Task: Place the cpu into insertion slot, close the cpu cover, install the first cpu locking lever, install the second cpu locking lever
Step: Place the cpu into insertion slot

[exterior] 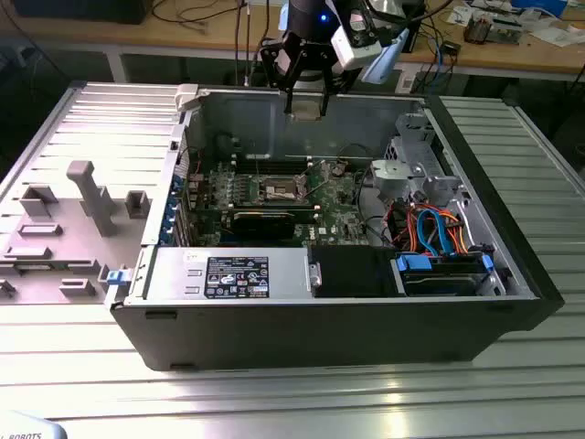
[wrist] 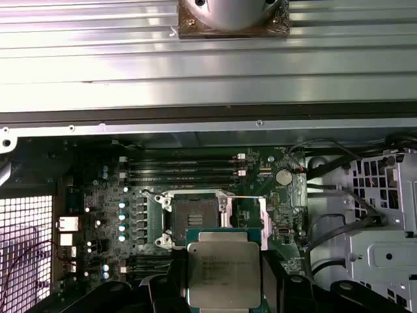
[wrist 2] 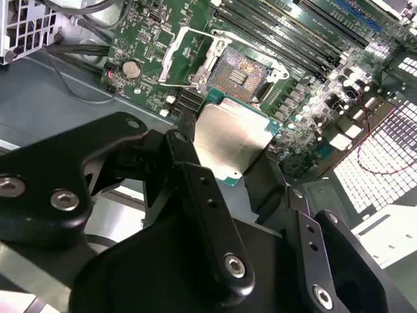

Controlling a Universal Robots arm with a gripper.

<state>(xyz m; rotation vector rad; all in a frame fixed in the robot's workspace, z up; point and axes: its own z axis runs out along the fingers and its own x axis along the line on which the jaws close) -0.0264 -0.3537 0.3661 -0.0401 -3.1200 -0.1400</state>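
The black fingers are clamping the small, flat, square cpu with the silver-grey metal top by two opposite edges, holding it level. In the exterior view it is hanging at upper middle, and the square dark silver-rimmed insertion slot is lying below, near centre, slightly toward the exterior view's left. The thin silvery cpu cover is standing open beside the slot.

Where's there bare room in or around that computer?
The insertion slot lies bare beside the memory slots. The ribbed table in front of the case is bare. Crowded: the cables at the exterior view's right. The gripper holds the cpu.
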